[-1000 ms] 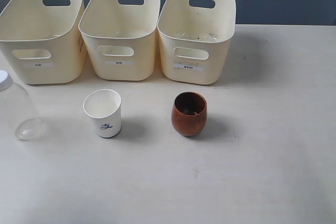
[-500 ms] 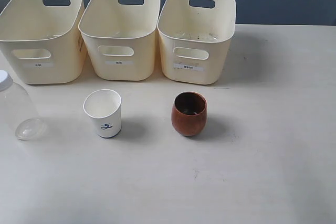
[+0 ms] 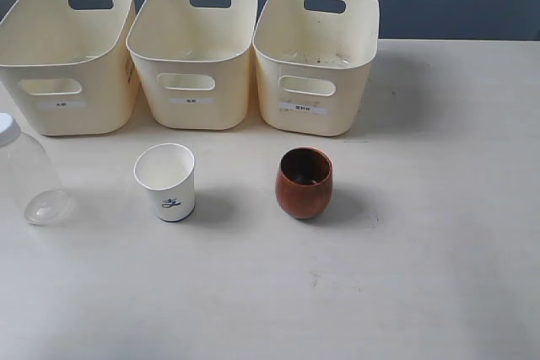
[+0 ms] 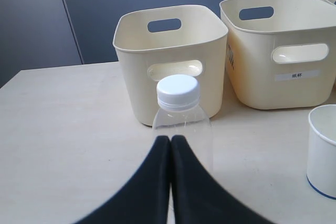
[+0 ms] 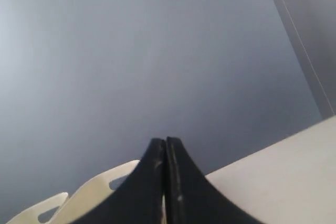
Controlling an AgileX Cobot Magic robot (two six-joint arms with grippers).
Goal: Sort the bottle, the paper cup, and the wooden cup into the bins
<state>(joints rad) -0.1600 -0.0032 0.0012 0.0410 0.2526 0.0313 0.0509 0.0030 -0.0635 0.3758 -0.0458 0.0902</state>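
Bottle (image 4: 181, 121) stands upright dead ahead of my left claw (image 4: 170, 141), nearer it than the right. Both claws pinched closed, empty.

The right gripper (image 5: 165, 142) rises from the bottom centre of the frame, its two black fingers pressed together. Lower left, cream rims, probably the bins (image 5: 100, 184), peek up. A pale table (image 5: 273, 182) fills the lower right beneath a grey-blue wall (image 5: 131, 51).

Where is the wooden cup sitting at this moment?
In the exterior view the wooden cup stands upright on the table, right of the paper cup and just in front of the rightmost bin, touching neither.
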